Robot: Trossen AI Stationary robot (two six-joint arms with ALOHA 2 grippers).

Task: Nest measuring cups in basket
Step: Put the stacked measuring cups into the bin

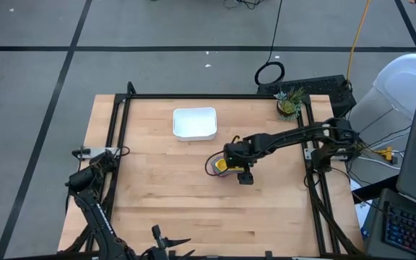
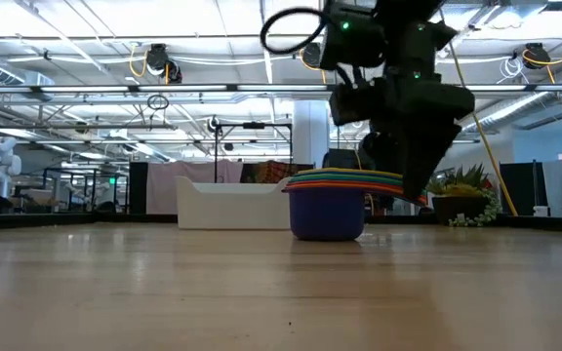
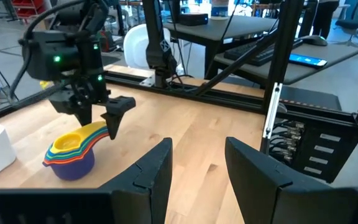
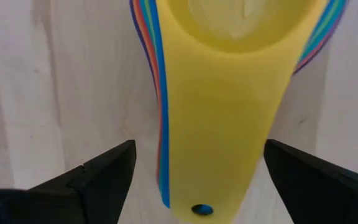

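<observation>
Right gripper (image 4: pixel 194 171), fingers spread astride the handles of the nested coloured plastic measuring cups (image 3: pixel 72 153); an off-centre pinch could fan the stack short of the shallow white plastic basket (image 1: pixel 194 123)

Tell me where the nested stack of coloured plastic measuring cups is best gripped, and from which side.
Probably by the stacked flat handles, from above. They jut sideways off the nested stack of coloured plastic measuring cups, narrower than the round bowls. The right end effector already hangs open astride them.
</observation>
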